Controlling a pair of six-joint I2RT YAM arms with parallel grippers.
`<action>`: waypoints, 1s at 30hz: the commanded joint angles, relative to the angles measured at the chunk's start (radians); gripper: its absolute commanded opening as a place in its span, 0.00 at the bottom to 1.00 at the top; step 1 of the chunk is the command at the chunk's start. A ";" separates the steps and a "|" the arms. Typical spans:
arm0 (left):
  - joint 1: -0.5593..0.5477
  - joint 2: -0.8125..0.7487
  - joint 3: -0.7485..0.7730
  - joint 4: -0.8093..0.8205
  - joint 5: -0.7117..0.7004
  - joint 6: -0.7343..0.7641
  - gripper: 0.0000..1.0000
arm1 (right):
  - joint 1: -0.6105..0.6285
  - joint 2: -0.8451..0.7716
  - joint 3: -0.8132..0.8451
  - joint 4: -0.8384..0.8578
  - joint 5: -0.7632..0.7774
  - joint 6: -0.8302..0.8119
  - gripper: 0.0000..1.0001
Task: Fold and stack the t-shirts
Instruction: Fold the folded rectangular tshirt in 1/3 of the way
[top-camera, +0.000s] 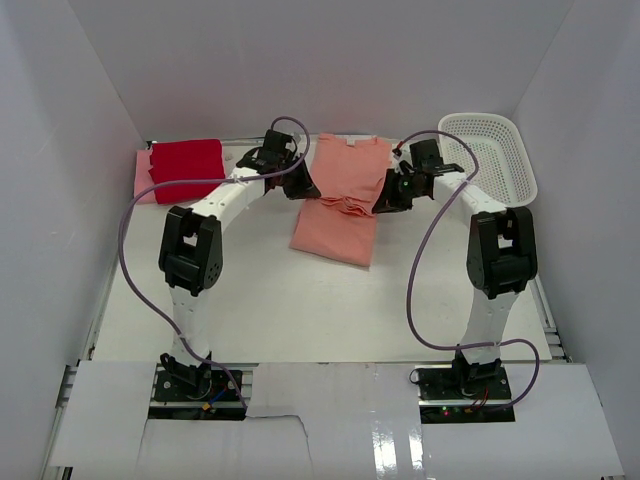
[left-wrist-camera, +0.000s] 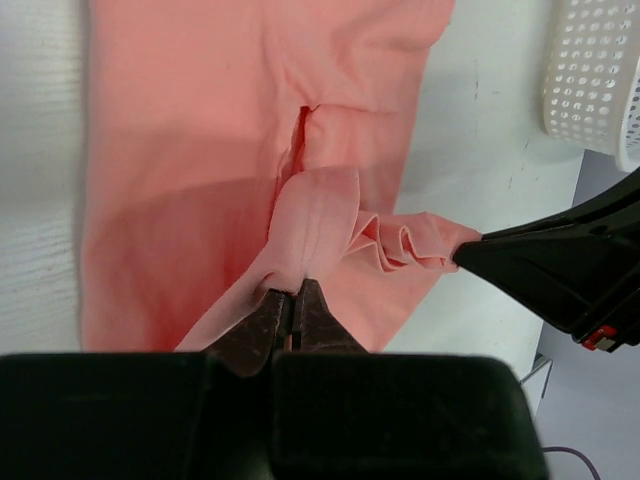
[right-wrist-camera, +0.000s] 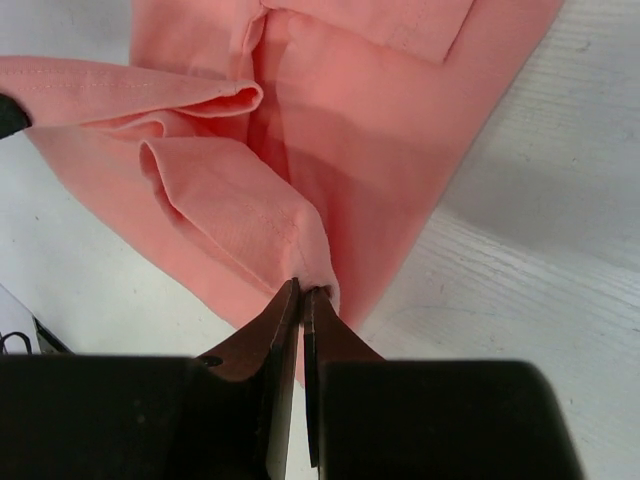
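A salmon t-shirt (top-camera: 335, 225) is laid on the white tabletop (top-camera: 270, 300), its middle gathered into raised folds. One fold is pinched by the left jaws and another by the right jaws, both pairs pressed tight on the cloth. From above, the pinch points are hidden behind the arms. At the far left, a folded red t-shirt (top-camera: 187, 168) is stacked on a pale pink t-shirt (top-camera: 141, 175), which is mostly covered. A white basket (top-camera: 495, 150) is set at the far right, cut off in the left wrist view.
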 joint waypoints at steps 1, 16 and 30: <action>0.013 0.009 0.073 0.006 -0.001 0.017 0.00 | -0.011 0.007 0.066 0.027 -0.008 -0.019 0.08; 0.019 0.131 0.171 -0.003 0.011 0.017 0.01 | -0.026 0.110 0.141 0.050 -0.006 -0.011 0.08; 0.069 0.132 0.216 0.053 -0.033 0.010 0.95 | -0.032 0.073 0.065 0.210 0.140 0.024 0.63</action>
